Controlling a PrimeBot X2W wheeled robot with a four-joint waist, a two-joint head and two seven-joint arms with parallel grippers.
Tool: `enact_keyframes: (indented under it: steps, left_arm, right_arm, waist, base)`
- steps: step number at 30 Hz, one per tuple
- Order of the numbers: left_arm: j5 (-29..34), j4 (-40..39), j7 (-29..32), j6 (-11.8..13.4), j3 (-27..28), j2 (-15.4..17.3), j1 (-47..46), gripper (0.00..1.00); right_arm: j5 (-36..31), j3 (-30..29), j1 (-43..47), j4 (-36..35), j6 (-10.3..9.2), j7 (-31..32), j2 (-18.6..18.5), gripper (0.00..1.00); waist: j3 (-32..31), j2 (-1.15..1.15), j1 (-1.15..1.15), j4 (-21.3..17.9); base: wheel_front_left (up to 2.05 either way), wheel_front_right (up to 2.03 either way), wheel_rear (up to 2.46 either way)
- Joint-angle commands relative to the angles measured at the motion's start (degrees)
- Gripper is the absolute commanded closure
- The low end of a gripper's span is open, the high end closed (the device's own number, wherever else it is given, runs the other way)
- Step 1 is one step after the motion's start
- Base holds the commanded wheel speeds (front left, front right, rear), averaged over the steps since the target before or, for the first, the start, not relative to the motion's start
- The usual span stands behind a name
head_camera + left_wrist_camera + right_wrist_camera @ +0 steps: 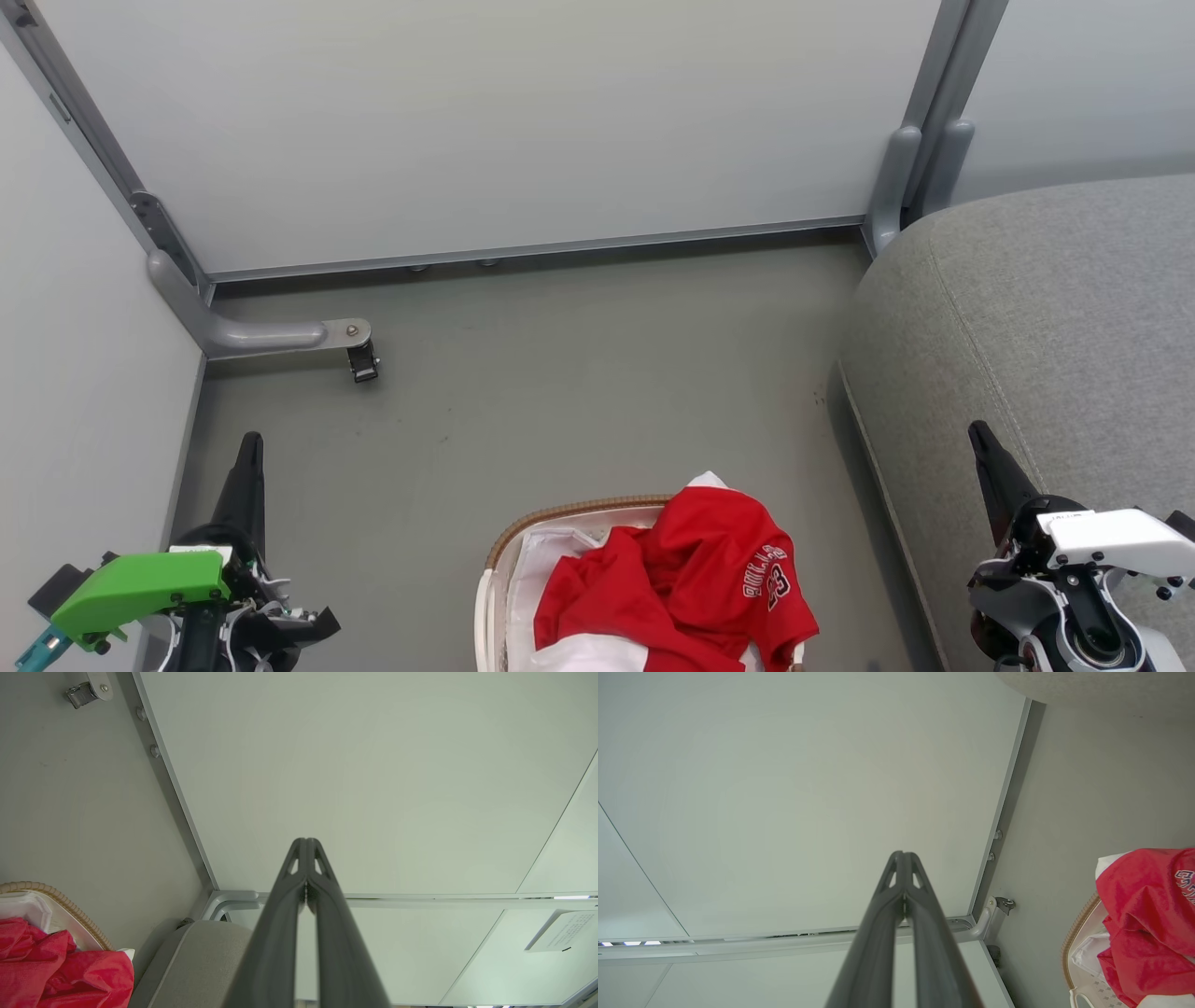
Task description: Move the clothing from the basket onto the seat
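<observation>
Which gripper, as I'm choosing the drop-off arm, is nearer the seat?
Right. The right gripper is beside the seat; the left gripper is far from it, past the basket.

basket [569, 511]: head view, 6 o'clock; near part cut off by the bottom edge, full outline not seen.
clothing [672, 588]: lower part cut off at the same edge; number of garments cannot be told from the heap.
lettering [770, 574]: white, on a crease at 3 o'clock of the heap; partly legible at best.
liner [551, 560]: mostly covered by the clothing.
seat [1027, 327]: runs off the frame at 3 and 5 o'clock; far extent unseen.
left tool [250, 446]: finger roots hidden behind a green housing [140, 583].
right tool [978, 434]: wrist cut off at 5 o'clock.
notice [560, 935]: left wrist view, 4 o'clock; print too small to read.
</observation>
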Motion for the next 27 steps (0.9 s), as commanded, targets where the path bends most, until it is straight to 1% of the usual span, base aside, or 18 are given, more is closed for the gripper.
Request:
enact_keyframes:
  steps: [1,27]
  left_arm:
    - [-0.22,-0.17,0.17,-0.37,0.08,0.3,-0.69,1.0]
    - [-0.22,-0.17,0.17,-0.37,0.08,0.3,-0.69,1.0]
  right_arm:
    - [0.2,-0.08,-0.18,-0.12,-0.01,0.2,-0.33,1.0]
    - [0.2,-0.08,-0.18,-0.12,-0.01,0.2,-0.34,1.0]
  waist:
    - [0.0,0.69,0.0,0.0]
    - [0.0,0.69,0.0,0.0]
  base:
    - [0.0,0.0,0.0]
    - [0.0,0.0,0.0]
